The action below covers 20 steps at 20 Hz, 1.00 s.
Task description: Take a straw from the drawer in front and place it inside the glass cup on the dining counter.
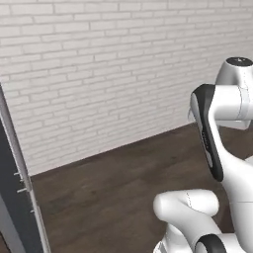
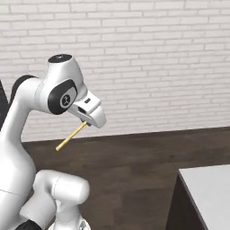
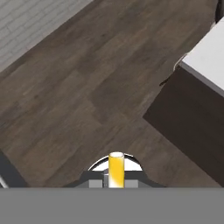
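**Carrying the straw above open floor, beside a white-topped counter**

Gripping the straw [image 2: 72, 136], the gripper [image 2: 86, 122] hangs in mid-air at the end of the raised white arm [image 2: 27, 130], in front of a pale brick wall [image 2: 157, 67]. In the right base view the pale yellow stick slants down and to the left out of the hand, its free end well clear of the dark wooden floor [image 2: 134, 166]. The hand view looks along the straw [image 3: 116, 169], which appears end-on as a short yellow stub held between the clenched fingers; the finger tips themselves are mostly hidden at the bottom edge. Ahead of the hand, to the right, stands a counter [image 3: 210, 57] with a white top and dark brown side, its corner jutting toward the middle of that view; the same corner shows at the lower right of the right base view [image 2: 206, 193]. Nothing lies between gripper and counter but bare floor. At the left edge of the left base view rises a tall dark panel with a grey metal edge [image 1: 17, 163].
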Motion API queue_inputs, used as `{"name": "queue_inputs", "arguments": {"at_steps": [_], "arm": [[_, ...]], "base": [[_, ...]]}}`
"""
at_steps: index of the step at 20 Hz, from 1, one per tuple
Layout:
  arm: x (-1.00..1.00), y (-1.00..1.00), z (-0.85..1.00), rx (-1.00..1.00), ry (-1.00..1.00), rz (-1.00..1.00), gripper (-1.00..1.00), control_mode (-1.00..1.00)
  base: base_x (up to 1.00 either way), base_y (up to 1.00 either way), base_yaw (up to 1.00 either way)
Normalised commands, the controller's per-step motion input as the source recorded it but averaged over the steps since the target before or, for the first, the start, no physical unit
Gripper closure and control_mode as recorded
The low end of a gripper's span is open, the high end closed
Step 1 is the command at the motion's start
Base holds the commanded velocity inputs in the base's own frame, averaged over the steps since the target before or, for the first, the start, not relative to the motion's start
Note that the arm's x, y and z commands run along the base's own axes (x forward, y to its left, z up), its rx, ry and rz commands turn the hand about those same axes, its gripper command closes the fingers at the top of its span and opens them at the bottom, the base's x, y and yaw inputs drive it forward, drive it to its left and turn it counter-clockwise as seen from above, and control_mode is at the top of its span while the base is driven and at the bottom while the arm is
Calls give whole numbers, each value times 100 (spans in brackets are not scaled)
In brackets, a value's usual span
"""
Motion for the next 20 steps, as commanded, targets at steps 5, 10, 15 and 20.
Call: {"name": "queue_inputs", "arguments": {"at_steps": [5, 10, 15, 20], "arm": [[0, 0, 0, 0, 0, 0, 100, 100], [0, 0, 0, 0, 0, 0, 100, 100], [0, 0, 0, 0, 0, 0, 100, 100], [0, 0, 0, 0, 0, 0, 100, 100]], "base": [[100, 9, -29], [100, 13, -35], [100, 9, -42], [96, 4, -53]]}}
